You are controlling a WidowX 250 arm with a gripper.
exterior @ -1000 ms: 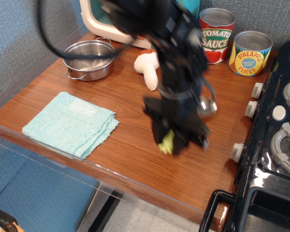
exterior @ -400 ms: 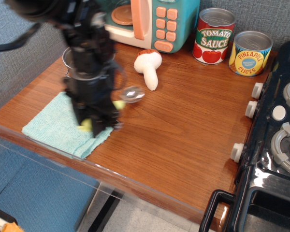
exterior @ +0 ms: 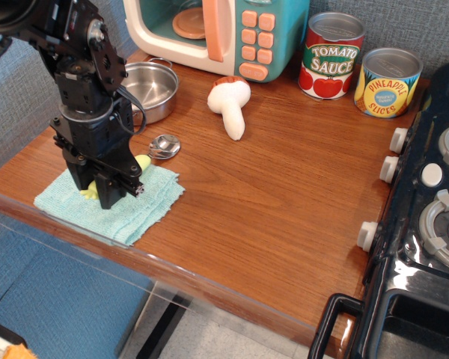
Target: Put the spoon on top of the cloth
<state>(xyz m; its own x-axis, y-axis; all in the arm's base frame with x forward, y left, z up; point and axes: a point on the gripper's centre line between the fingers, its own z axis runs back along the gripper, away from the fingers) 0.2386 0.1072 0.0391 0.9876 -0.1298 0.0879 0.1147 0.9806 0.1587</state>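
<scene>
claw [exterior: 105,191] – clamped on the spoon's [exterior: 151,153] chunky yellow-green handle | shiny round bowl juts to its right | knit turquoise cloth [exterior: 135,206] – directly beneath

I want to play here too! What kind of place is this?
Probably a pretend play kitchen: a toy microwave, a black stove with knobs, and toy food cans on a wooden counter.

spoon [exterior: 151,153]: we see shiny bowl past cloth's far edge, yellow-green handle over cloth.
cloth [exterior: 138,209]: turquoise, folded, flat at table's front-left.
</scene>
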